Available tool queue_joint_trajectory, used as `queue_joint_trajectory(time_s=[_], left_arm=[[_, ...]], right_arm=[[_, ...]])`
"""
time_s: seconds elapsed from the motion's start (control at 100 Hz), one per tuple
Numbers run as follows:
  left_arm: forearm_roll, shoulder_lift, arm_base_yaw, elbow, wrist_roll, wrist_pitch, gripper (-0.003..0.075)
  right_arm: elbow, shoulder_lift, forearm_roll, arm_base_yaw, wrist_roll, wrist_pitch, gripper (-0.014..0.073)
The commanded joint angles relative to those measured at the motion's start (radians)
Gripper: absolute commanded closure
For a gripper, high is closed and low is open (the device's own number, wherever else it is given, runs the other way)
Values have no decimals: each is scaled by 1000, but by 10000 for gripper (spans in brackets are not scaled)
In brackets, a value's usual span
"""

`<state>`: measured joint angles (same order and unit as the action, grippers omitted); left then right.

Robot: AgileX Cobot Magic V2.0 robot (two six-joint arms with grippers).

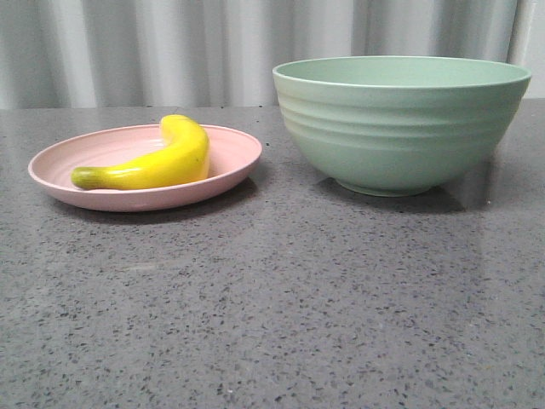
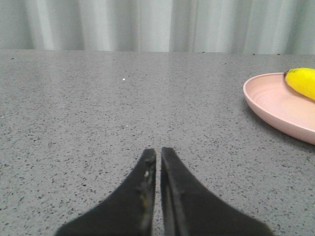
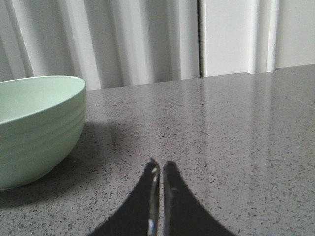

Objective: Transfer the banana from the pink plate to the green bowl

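Banana (image 1: 160,162) lies on its side in the pink plate (image 1: 60,189), curve bulging to the near right, greenish stem end toward the plate's near-left rim. It's fully inside the rim, untouched by either arm. Plate sits on the left of the grey speckled countertop (image 1: 281,315). Green bowl (image 1: 400,128) stands upright to the plate's right, near it but with a gap between the rims; inside bottom of the bowl isn't visible from the front.

Left gripper (image 2: 158,153): black fingers pressed together with only a thin slit between them, holding nothing, low over bare counter. In its wrist view the plate's edge and one end of the banana show well off to one side, apart from the fingers.

Right gripper (image 3: 160,166): fingers likewise together, nothing between them, over bare counter, bowl off to one side and clear of it.

Pale pleated curtain (image 1: 170,43) behind the counter's far edge.
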<state>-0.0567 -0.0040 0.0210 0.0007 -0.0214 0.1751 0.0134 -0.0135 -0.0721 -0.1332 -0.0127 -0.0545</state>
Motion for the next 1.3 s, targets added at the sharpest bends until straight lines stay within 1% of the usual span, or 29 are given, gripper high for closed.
queue_joint_trajectory(time_s=[0.0,0.89,0.98,1.04,1.18,1.29], left_arm=[[-9,-34,-1,26,1,-87,738],[-18,-34,-1,23,1,-95,739],[-50,-32,-1,-10,1,-92,739],[-49,-30,-1,-57,1,-71,739],[5,23,-1,-179,1,-69,739],[36,110,-1,-273,1,-66,739]], right_arm=[[25,-15,0,-4,-7,63,668],[25,-15,0,-4,-7,47,668],[11,-15,0,-1,-7,28,668],[-11,-15,0,0,-7,-12,668],[-83,10,-9,2,-7,-65,668],[-155,58,-12,2,-7,-123,668]])
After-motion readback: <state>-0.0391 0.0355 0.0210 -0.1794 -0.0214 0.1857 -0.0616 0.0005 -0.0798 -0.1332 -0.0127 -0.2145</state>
